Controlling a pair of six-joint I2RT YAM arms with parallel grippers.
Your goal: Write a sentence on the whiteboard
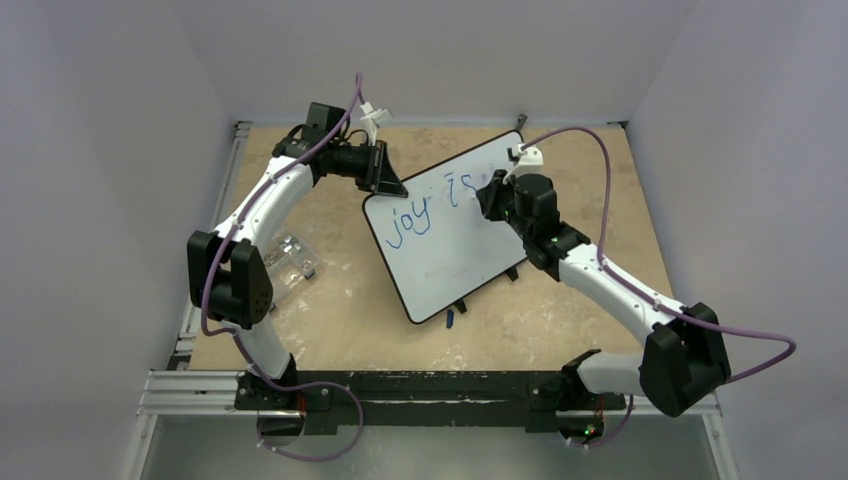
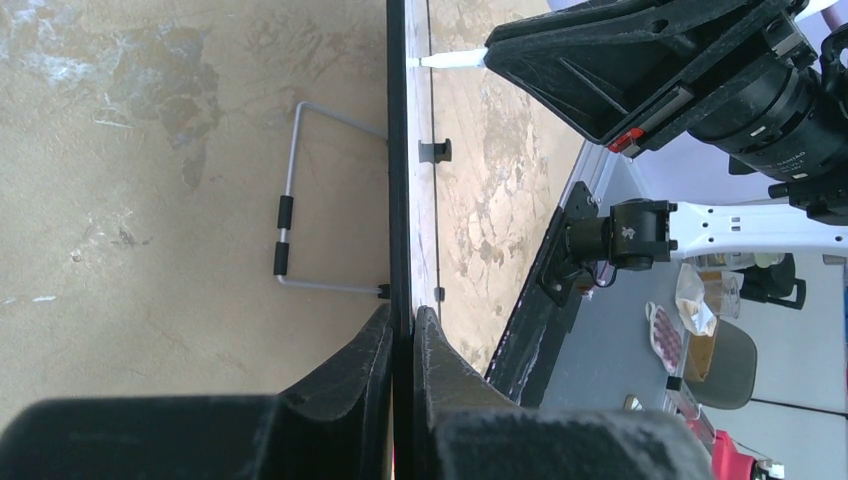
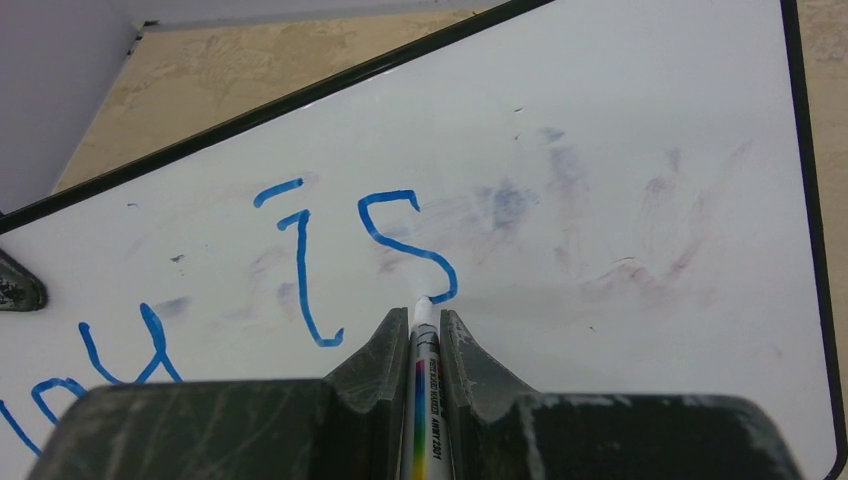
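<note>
- Here's the whiteboard (image 1: 452,268), propped at a tilt in the middle of the counter (image 1: 340,330), turned at an angle to both arms.
- The sentence (image 1: 428,214) reads "joy is" so far, in blue, along the board's upper part.
- Left fingers (image 2: 403,330) are clamped shut on the board's thin black edge at its far left corner, steadying it (the wire stand (image 2: 296,205) shows just behind the board in that wrist view).
- Right fingers (image 3: 422,318) are closed around the marker (image 3: 424,400), whose tip sits on the board right at the bottom end of the "s".
- My read: two words are down and that "s" is at its last stroke or just finished. Two words hardly make a sentence, so more writing is left.
- There is room for it: the lower half of the board is bare, and right of "is" there are only faint purple smudges.
- Containers: one clear plastic tray (image 1: 290,260) lies on the counter left of the board. I cannot tell what it holds, if anything.
- A small blue object (image 1: 450,320) lies just beside the board's near edge, possibly the marker's cap, but it is too small to say.
</note>
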